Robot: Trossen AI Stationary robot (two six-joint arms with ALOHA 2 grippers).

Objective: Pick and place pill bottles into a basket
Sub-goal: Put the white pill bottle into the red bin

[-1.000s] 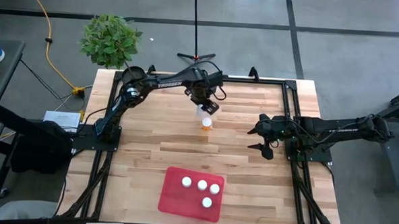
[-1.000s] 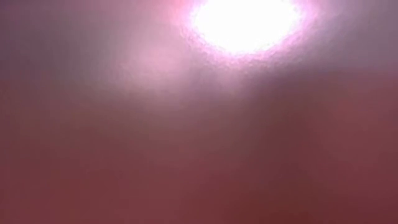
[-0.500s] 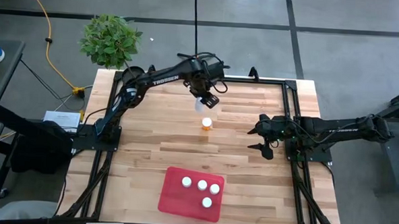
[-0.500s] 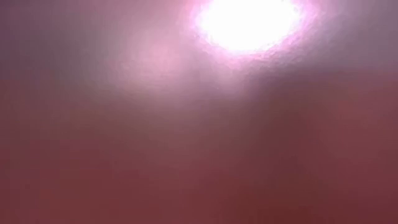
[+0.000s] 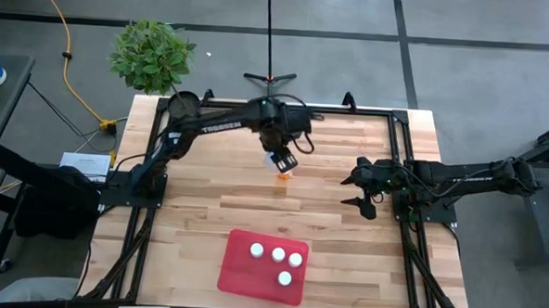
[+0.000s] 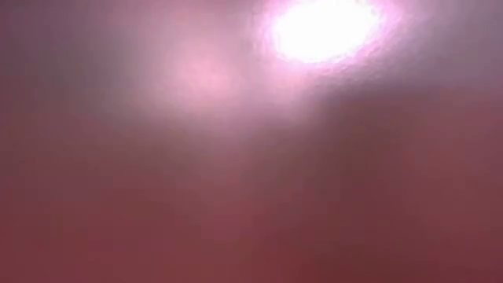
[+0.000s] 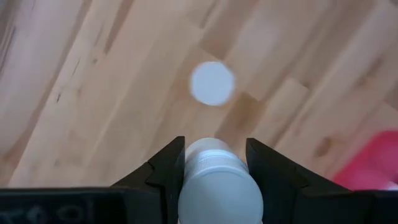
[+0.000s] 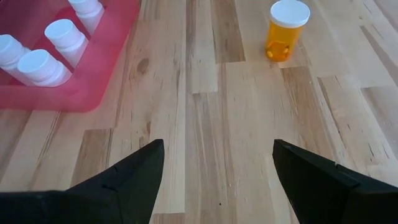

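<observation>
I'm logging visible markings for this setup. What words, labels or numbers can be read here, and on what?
"TROSSEN": white lettering on the left arm in the high view.
White lettering on the right arm: too small to read.
Pill bottles and red basket: no readable text shows.

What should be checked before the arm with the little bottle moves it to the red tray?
1. Bottle held: left gripper shut on a white-capped white pill bottle: ok.
2. Bottle directly below: a second white-capped bottle stands on the wooden table; clearance cannot tell.
3. Room in the flat red tray, which holds four bottles: ok.
4. Right gripper open, off to the side: ok.
5. Low camera view: blocked, not ok.
</observation>
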